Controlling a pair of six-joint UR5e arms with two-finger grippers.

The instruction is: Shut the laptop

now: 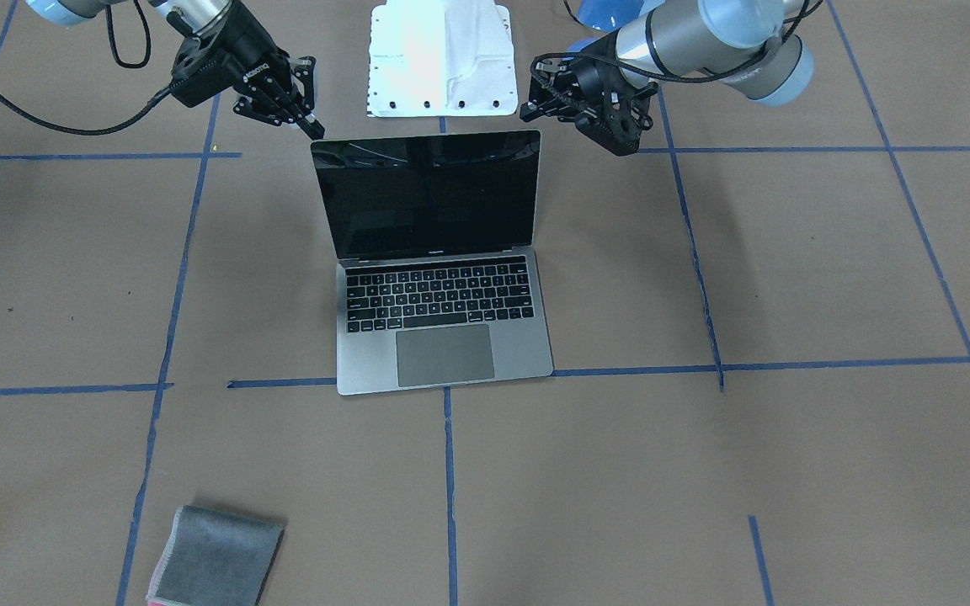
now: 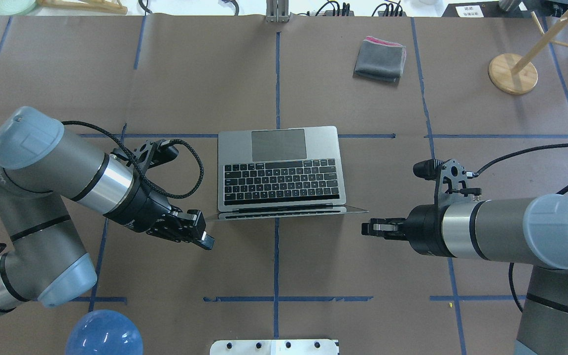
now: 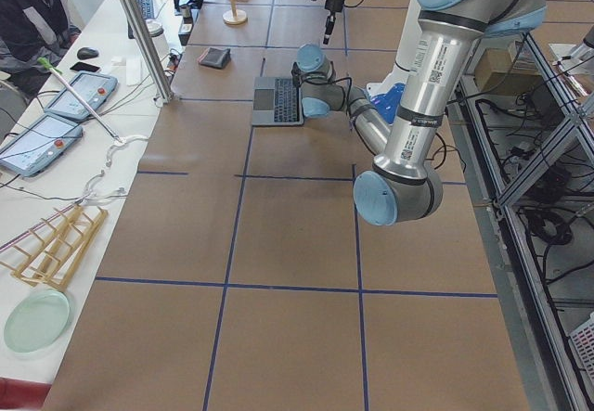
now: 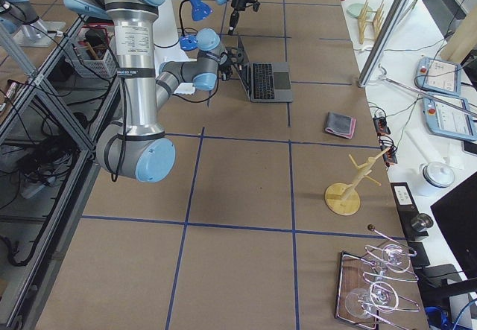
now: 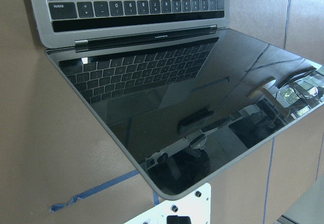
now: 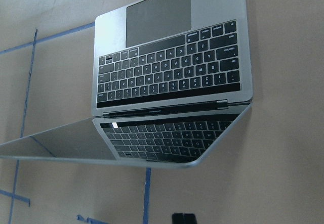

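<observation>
Squarely mid-worktop [image 1: 704,471] sits the space-grey laptop [image 1: 445,290], open, keyboard facing away from the robot, glossy black screen raised and leaning back toward the robot's base; the left tool [image 2: 208,242] hangs just beside one upper corner of the lid, fingers pressed together; the right tool [image 2: 365,228] hangs just beside the other corner, likewise pressed together; a folded grey cloth [image 1: 215,560] lies well apart

Overhead from behind, front opposite, end views far, wrist cameras close on shared laptop [image 5: 177,92]
</observation>
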